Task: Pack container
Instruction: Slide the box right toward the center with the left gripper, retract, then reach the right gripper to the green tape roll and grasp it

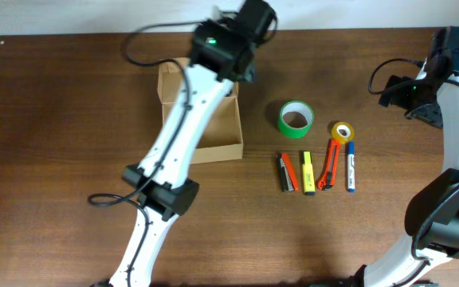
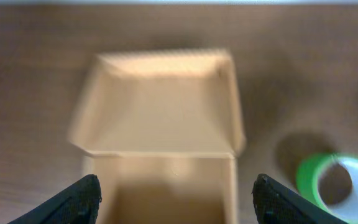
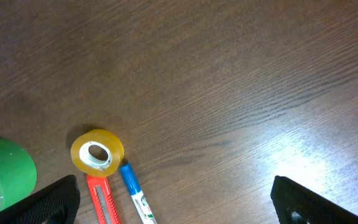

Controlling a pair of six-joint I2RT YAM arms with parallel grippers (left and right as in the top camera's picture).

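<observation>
Packing looks not yet begun. The box (image 1: pixel 221 127) sits open near the table's (image 1: pixel 70 119) back edge, left of the middle, its flap (image 2: pixel 160 106) thrown back. What shows of its inside past the left arm seems bare, though the wrist picture is blurred.

The left claw (image 2: pixel 176 186) hangs over the box with its fingers spread wide and nothing between them. The right claw (image 3: pixel 174 186) is up by the right edge, likewise released and empty, over bare wood.

Everything to go in lies on the table, mid-way toward the right edge:
- green roll (image 1: pixel 296 119) – just right of the box
- yellow roll (image 1: pixel 342 132)
- a row nearer the front edge: stapler (image 1: pixel 286 171), highlighter (image 1: pixel 307 172), cutter (image 1: pixel 330 166), marker (image 1: pixel 350 167)

So, by my reading, all six picks are left to do – then likely closing the flap.
</observation>
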